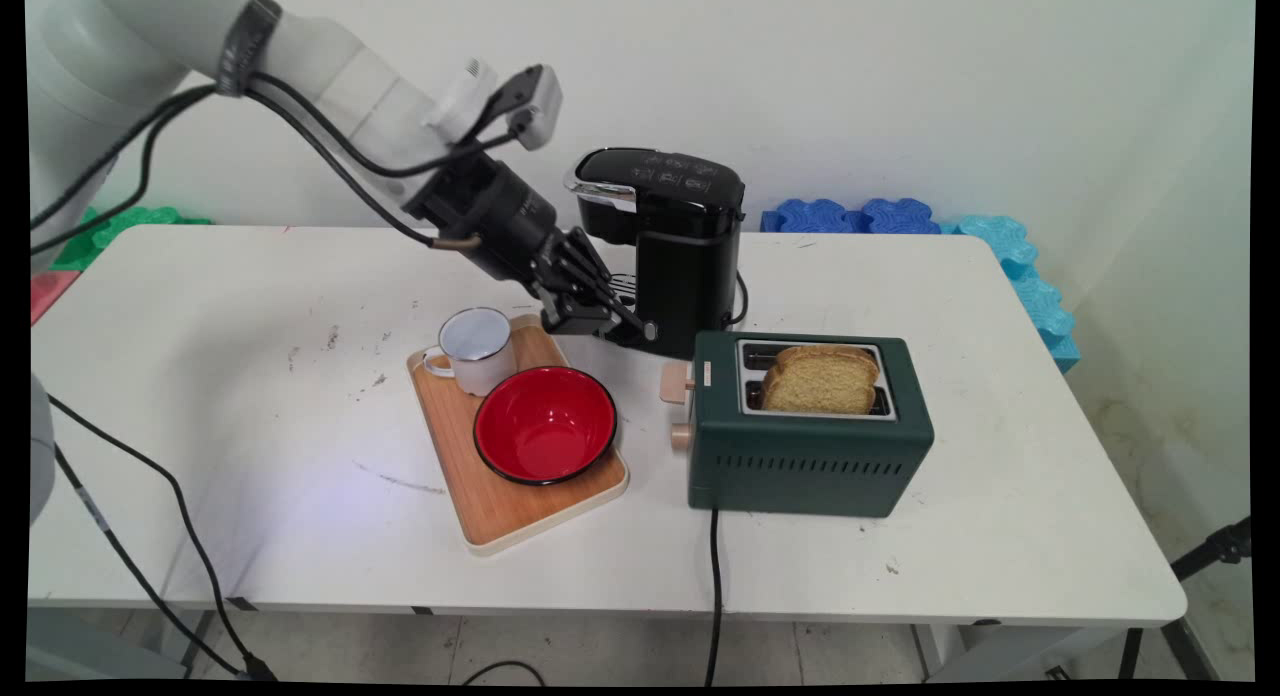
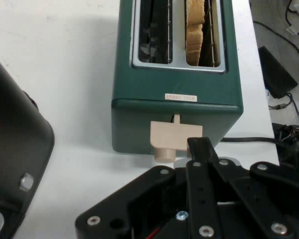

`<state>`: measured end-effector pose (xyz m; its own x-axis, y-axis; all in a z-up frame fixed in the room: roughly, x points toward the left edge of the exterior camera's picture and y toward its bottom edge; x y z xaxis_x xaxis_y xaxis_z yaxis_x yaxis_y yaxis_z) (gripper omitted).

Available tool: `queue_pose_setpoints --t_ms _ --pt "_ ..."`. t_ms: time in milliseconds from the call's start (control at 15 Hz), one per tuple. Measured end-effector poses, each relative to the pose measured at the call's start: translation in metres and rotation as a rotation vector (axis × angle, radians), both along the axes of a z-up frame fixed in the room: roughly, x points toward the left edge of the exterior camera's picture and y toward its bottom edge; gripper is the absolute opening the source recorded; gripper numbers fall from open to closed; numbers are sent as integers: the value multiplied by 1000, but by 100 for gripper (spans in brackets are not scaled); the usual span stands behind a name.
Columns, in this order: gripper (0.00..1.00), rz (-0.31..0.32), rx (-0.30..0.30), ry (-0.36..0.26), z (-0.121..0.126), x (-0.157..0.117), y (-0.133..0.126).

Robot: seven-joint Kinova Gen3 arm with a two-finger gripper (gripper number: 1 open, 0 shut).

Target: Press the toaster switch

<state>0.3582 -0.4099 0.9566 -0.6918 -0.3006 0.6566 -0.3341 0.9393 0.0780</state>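
Your gripper (image 1: pixel 625 321) hangs low over the table (image 1: pixel 250 376), between the coffee maker (image 1: pixel 670 246) and the toaster (image 1: pixel 808 426), with the tray (image 1: pixel 500 506) just to its near-left side; from the hand view the fingers look drawn together, one black finger (image 2: pixel 197 149) ending right at the toaster's lever (image 2: pixel 175 140), and they hold nothing; the lever lies straight ahead of the hand, on the toaster's short end that faces you, and sits high in its slot; the toaster's long axis runs away from the hand, its slots pointing along your line of sight; the right-hand slot holds the toast (image 1: pixel 820 378), standing upright, and the other slot is empty; count one toaster, one lever with a small round knob (image 2: pixel 163 155) beneath it, two slots, one coffee maker, one tray carrying one white mug (image 1: pixel 478 348) and one red bowl (image 1: pixel 545 424), the mug touching or just beside the bowl
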Motion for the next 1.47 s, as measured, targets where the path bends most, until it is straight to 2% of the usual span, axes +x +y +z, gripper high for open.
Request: queue_pose_setpoints --t_ms 667,1467 --pt "0 -8 14 -27 -32 -23 -4" --pt "0 -12 -8 -22 -61 -37 -8"
